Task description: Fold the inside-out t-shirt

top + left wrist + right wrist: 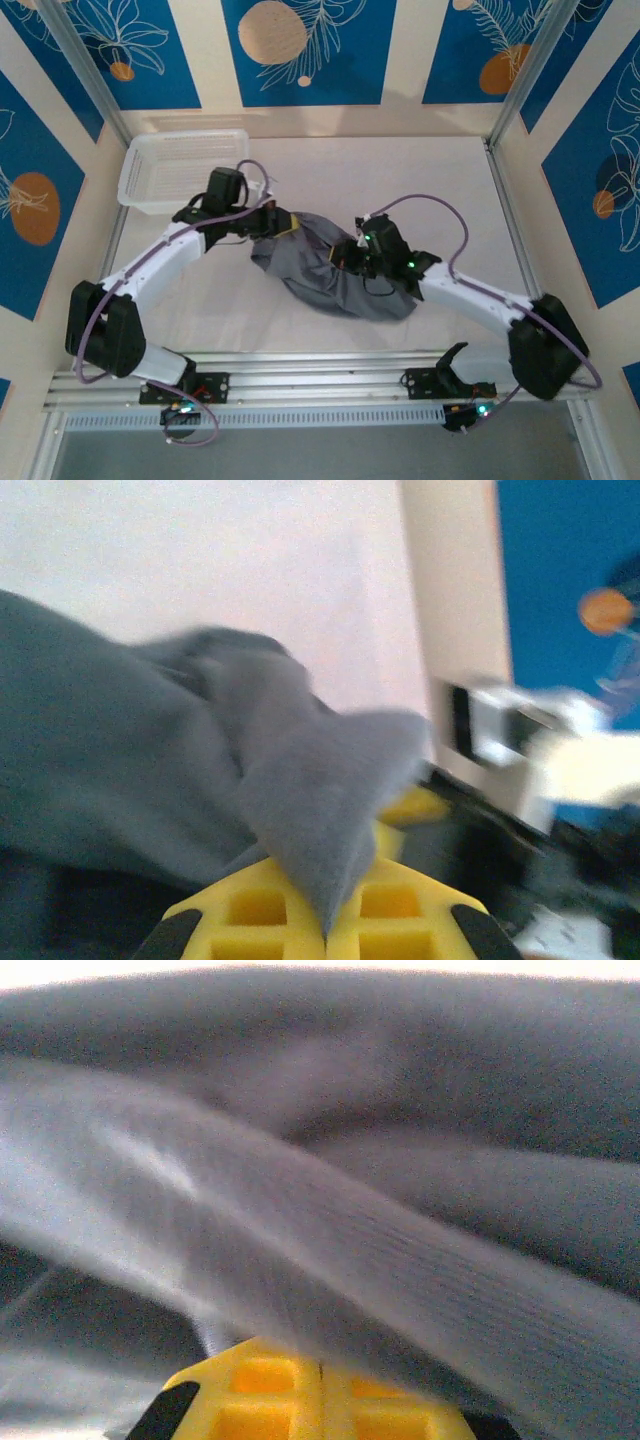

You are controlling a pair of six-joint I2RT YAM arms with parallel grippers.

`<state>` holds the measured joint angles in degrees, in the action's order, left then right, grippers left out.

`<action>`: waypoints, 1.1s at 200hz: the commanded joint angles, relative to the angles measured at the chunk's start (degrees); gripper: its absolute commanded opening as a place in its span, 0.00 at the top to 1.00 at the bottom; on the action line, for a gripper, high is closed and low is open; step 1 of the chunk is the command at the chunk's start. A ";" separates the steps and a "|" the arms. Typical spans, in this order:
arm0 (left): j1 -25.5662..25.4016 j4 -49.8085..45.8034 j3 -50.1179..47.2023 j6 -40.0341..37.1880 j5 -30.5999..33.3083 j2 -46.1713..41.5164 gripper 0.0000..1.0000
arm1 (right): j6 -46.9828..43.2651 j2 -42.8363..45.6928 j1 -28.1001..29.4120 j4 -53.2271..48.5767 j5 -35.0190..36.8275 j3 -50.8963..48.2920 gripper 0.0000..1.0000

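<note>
The t-shirt (335, 280) is of plain slate-grey soft cloth without print. It is not spread flat but lies bunched in a crumpled, curved heap with deep folds, thicker toward its right end. It rests on the white table (450, 170), about in the middle, between the two arms. The left gripper (280, 222) is at the upper left end of the heap and touches it. In the left wrist view its yellow fingers (250, 915) are pressed together, and a pointed flap of the grey cloth runs down into the seam between them, so this gripper is clamped on the t-shirt. The right gripper (352, 256) is at the upper edge of the heap, near its middle, and sits against the cloth. In the right wrist view its yellow fingers (265, 1385) are closed against each other, and a thick, blurred fold of the cloth crosses just above the tips; whether any cloth is caught between them I cannot tell. The two grippers are near each other, with a short piece of cloth between them. A white basket (140, 190) with mesh sides stands at the far left corner of the table, apart from the t-shirt and just behind the left arm. Blue panels (300, 50) with a leaf pattern stand around the table.
</note>
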<state>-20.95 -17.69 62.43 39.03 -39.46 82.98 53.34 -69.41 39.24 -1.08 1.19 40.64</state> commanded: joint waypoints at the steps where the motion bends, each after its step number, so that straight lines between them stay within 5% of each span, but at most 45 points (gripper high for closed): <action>1: 4.69 -4.59 -3.90 -6.71 8.22 3.69 1.00 | -7.96 9.43 -0.38 10.68 -11.60 -4.43 1.00; 24: 4.86 -0.59 -7.87 -6.00 6.67 5.81 1.00 | -9.60 14.27 -1.67 13.85 -14.29 -7.81 1.00; 54: 4.91 -3.17 -8.42 -8.77 9.89 0.40 0.57 | -10.93 14.32 -3.81 16.30 -16.21 -9.57 1.00; 93: 0.44 -8.06 -1.47 -22.15 5.55 -8.70 0.33 | -16.20 10.97 -4.09 11.72 -22.04 -6.48 1.00; 114: -4.70 -9.84 1.82 -27.37 -3.42 -6.82 0.32 | -16.75 10.87 -4.09 12.58 -24.46 -6.64 1.00; 131: -6.98 -8.43 1.77 -26.83 -4.24 -4.70 0.29 | -17.20 11.11 -4.09 12.33 -25.22 -6.68 1.00; 166: -7.17 -11.34 1.19 -20.97 12.26 0.83 0.13 | -21.90 10.35 1.10 4.10 -21.01 -5.18 0.97; 193: -9.44 -11.17 0.65 -25.56 19.33 5.25 0.10 | -23.25 6.14 7.09 0.25 -22.31 -4.67 0.87; 208: -11.02 -11.29 1.40 -27.17 17.29 9.47 0.16 | -23.24 5.35 8.81 -0.45 -22.17 -4.36 0.75; 220: -11.64 -11.21 1.68 -27.09 14.64 12.67 0.37 | -24.15 5.96 9.65 -3.08 -20.11 -3.32 0.68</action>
<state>-30.41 -27.49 63.77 14.46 -24.62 90.70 31.66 -63.92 47.31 1.69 -20.12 34.87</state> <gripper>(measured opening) 0.801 0.258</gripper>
